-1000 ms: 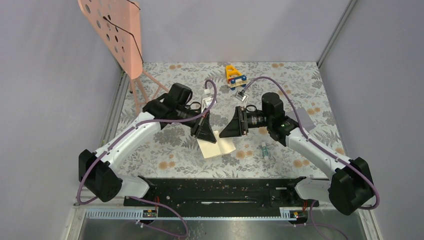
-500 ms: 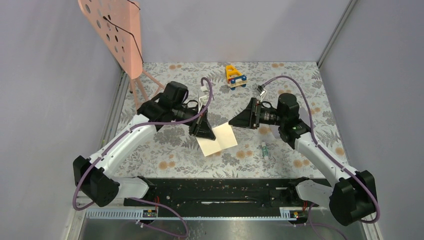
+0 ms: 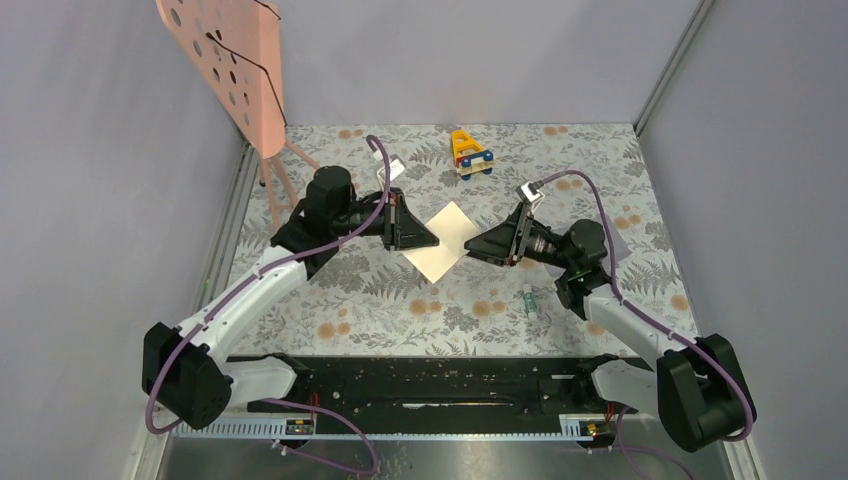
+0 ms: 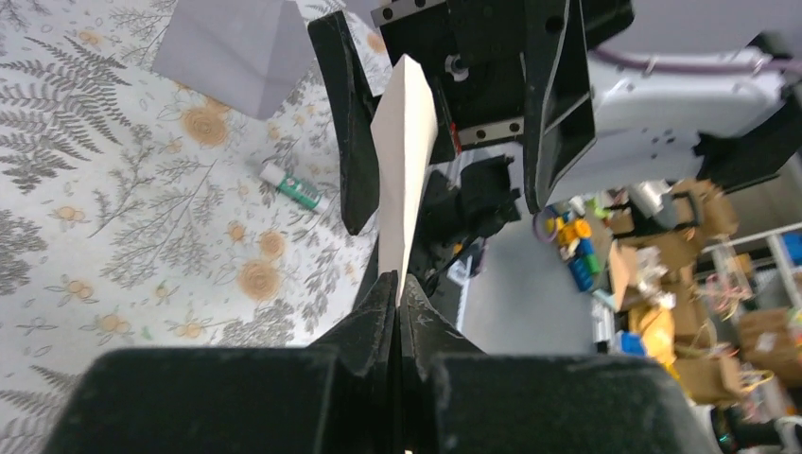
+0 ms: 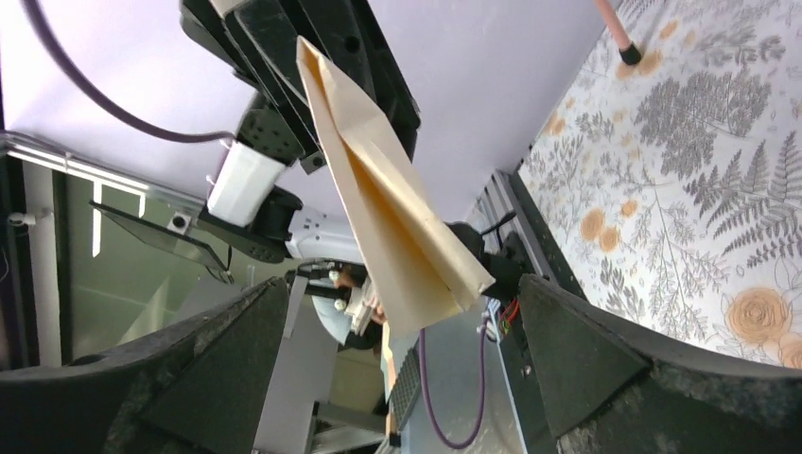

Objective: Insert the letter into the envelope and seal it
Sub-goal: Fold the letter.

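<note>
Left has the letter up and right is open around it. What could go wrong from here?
1. The left gripper pinches the letter by one edge only. If the open right gripper closes off-centre, it may crease the folds or tug the letter free.
2. The envelope lies flat beside the right arm, partly hidden from the top camera. The arm could nudge it or the small tube nearby.

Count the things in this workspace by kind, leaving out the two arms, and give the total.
Paper items: 2, the folded tan letter and the grey-lilac envelope
Toys: 1, the yellow toy car
Small containers: 1, the green and white tube
Stands: 1, the pink perforated stand
Total: 5
</note>
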`<action>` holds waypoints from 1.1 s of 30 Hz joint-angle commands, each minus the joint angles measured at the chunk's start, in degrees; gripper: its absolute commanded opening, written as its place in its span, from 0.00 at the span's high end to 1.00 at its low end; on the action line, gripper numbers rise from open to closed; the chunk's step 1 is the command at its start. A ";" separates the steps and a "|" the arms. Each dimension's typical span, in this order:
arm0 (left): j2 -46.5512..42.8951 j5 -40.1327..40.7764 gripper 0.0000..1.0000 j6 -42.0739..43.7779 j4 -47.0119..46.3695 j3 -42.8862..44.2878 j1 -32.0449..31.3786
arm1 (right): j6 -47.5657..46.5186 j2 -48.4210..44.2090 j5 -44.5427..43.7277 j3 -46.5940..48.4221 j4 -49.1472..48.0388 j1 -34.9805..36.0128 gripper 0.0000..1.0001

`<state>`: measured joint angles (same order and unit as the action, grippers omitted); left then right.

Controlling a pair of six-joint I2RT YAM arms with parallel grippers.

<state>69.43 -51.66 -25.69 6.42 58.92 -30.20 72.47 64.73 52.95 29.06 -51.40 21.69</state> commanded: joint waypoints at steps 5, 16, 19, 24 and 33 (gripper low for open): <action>-1.26 4.11 1.00 -21.02 -27.52 -5.71 0.12 | 1.62 0.64 -8.38 -0.04 -10.89 0.54 0.02; 1.65 5.34 1.00 -23.38 -27.42 -4.51 0.07 | -0.19 1.44 -8.90 2.27 -9.97 1.23 0.20; 2.50 5.26 1.00 -23.94 -27.65 -4.60 0.10 | 2.39 3.25 -8.75 3.06 -13.95 1.49 0.37; 2.66 5.44 1.00 -23.08 -26.18 -4.14 0.05 | 5.28 5.86 -8.41 4.08 -17.93 1.73 0.64; 2.58 4.04 0.38 -17.45 -15.71 0.45 0.18 | 1.43 3.55 -9.26 3.26 -9.48 1.77 1.00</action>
<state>72.51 -46.92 -46.57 -13.76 54.68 -30.20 77.06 70.76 44.40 30.72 -63.35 22.96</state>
